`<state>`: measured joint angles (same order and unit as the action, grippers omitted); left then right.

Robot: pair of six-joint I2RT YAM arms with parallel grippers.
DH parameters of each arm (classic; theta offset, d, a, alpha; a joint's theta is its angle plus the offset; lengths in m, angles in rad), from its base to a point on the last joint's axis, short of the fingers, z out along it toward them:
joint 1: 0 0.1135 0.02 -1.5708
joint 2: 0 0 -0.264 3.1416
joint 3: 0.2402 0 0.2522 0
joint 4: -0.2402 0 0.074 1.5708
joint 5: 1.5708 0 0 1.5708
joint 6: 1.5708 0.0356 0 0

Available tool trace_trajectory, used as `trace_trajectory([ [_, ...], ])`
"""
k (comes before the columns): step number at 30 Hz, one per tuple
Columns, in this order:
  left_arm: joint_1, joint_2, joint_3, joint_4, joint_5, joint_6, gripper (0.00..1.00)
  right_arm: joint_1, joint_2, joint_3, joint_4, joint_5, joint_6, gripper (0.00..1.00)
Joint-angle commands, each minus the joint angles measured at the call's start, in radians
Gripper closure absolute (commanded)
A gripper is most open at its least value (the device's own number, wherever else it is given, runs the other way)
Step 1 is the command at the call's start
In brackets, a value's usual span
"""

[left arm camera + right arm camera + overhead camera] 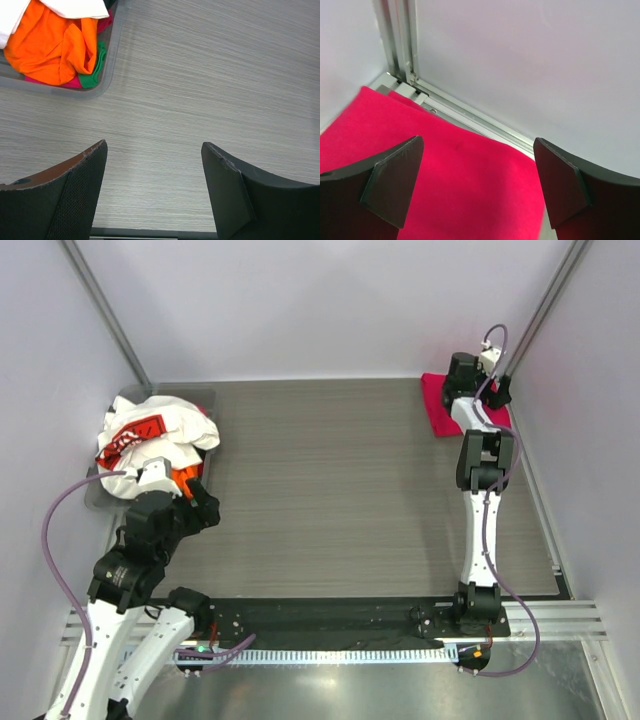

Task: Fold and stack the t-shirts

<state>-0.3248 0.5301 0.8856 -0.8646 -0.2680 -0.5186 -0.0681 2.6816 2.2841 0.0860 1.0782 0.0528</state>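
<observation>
Magenta shirt point(470, 195), orange shirt point(45, 45), white shirt point(165, 425) (red-black print)

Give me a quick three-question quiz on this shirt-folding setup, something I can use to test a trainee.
1. Multiple choice: what lies on top of the pile in the grey bin? A a plain black shirt; B the white printed shirt; C a blue towel.
2. True or false: the left hand is shut on a shirt.
3. Fill in: the right hand hovers open over the ___ shirt at the table's far right corner.

Key: 1 B. 2 False: it is open over bare table beside the bin. 3 The magenta-red shirt.
</observation>
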Motion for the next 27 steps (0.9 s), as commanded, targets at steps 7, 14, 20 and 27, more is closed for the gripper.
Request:
trace_trajectory([
  [7,0.015,0.021,-0.002,0.044,0.012,0.011,0.22,0.22,-0.61,-0.329,0.011,-0.059,0.045,0.0],
  [14,0.015,0.008,-0.01,0.044,0.0,0.008,0.21,0.447,-1.064,-0.728,-0.294,-0.427,0.383,0.0],
  [20,0.015,0.031,-0.007,0.039,-0.013,0.003,0.2,0.599,-1.382,-1.069,-0.408,-0.596,0.636,0.0],
  [27,0.013,0.044,-0.008,0.022,-0.065,-0.018,0.19,0.715,-1.664,-1.353,-0.548,-0.638,0.847,0.0],
])
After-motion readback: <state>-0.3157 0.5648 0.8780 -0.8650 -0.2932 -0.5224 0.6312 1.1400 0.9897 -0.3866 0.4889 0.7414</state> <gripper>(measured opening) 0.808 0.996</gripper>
